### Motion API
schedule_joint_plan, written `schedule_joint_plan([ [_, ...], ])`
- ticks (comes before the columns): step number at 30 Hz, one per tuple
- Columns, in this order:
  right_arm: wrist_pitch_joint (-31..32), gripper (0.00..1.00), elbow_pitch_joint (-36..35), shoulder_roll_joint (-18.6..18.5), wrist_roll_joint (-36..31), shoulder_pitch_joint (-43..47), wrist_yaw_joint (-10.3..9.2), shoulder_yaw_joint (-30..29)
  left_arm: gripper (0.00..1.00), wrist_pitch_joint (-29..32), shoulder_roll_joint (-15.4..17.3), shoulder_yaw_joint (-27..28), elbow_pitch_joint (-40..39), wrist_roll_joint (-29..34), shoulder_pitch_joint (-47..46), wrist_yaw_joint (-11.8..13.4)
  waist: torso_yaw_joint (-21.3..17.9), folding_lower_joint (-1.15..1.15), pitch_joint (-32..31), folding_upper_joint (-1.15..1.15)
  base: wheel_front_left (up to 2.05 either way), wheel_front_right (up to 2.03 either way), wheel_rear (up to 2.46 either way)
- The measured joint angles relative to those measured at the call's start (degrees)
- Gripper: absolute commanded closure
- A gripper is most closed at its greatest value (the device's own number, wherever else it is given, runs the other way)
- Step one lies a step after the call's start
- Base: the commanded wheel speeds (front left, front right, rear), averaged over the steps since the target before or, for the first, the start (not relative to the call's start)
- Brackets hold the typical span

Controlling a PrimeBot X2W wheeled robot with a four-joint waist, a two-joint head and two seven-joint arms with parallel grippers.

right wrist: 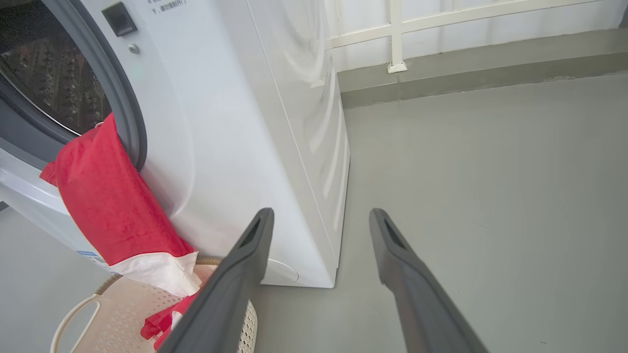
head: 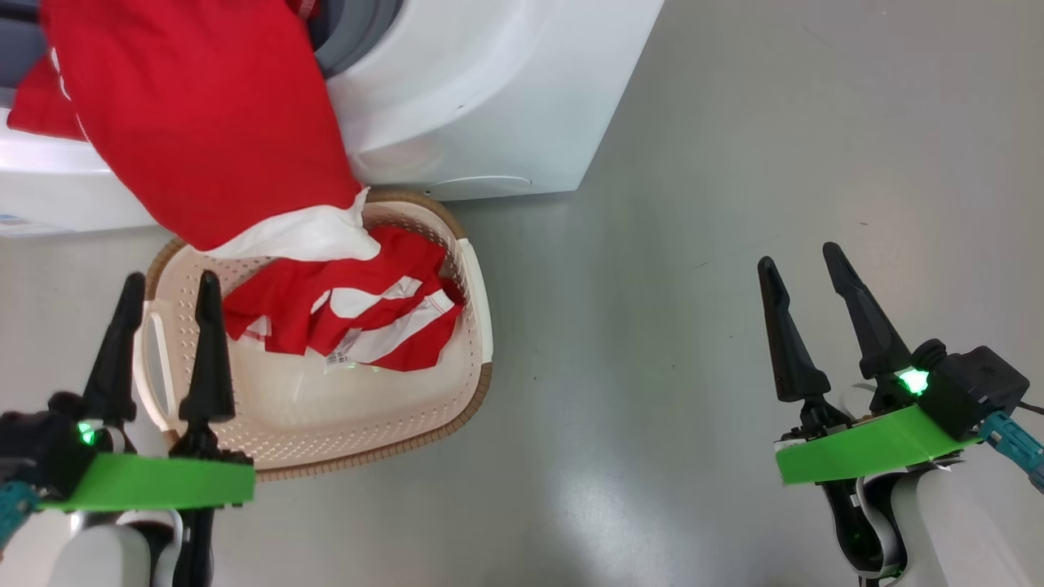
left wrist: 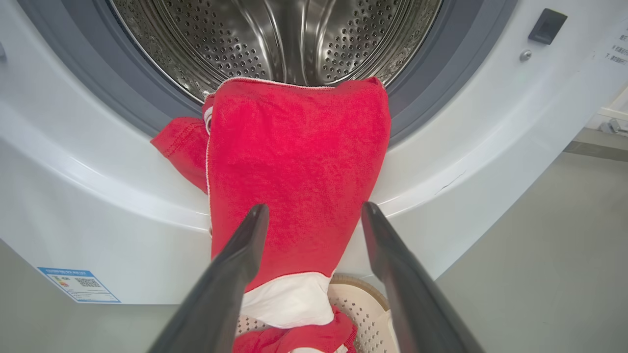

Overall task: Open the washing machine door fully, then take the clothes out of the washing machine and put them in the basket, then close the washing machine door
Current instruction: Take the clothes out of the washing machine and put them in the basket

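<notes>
Left tool [head: 171, 277] hangs released and empty over the near-left rim of the basket [head: 477, 285]. Right tool [head: 798, 254] is equally released, well right above the floor [head: 652, 408]. One red garment [head: 204, 122] drapes from the washing machine [head: 489, 81] mouth into the basket — closing up now would likely trap it. One striped garment [head: 359, 314] lies inside. Count — two tools, seemingly two garments, one basket.
</notes>
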Motion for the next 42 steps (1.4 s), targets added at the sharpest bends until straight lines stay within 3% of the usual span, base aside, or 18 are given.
schedule_joint_plan([
  [14, 0.0, 0.0, -0.09, 0.0, 0.0, -0.42, 0.0, -0.12, 0.0, -0.01, 5.36, 0.4, 8.75, -0.9, -17.8, 0.0, 0.48, 0.0, 1.75, 0.0, 0.0, 0.0, 0.0],
  [20, 0.0, 0.0, 0.05, 0.0, 0.02, -1.52, 0.0, 0.73, 0.0, -0.02, 8.28, -3.24, 20.64, -1.57, -27.74, 0.0, 0.03, 0.0, 1.66, 0.0, 0.0, 0.0, 0.0],
  [30, 0.0, 0.0, 0.12, -0.02, 0.15, -1.53, 0.0, 1.29, 0.0, 0.12, 10.29, -11.55, 45.06, -4.1, -45.67, -0.01, -0.5, 0.0, 2.16, 0.0, 0.0, 0.0, 0.0],
  [42, 0.0, 0.0, 0.0, -0.02, 0.57, -2.43, 0.0, 2.61, 0.0, 6.49, 12.47, -16.29, 58.06, -9.8, -55.71, -0.35, -2.02, 0.0, 3.41, 0.0, 0.0, 0.0, 0.0],
])
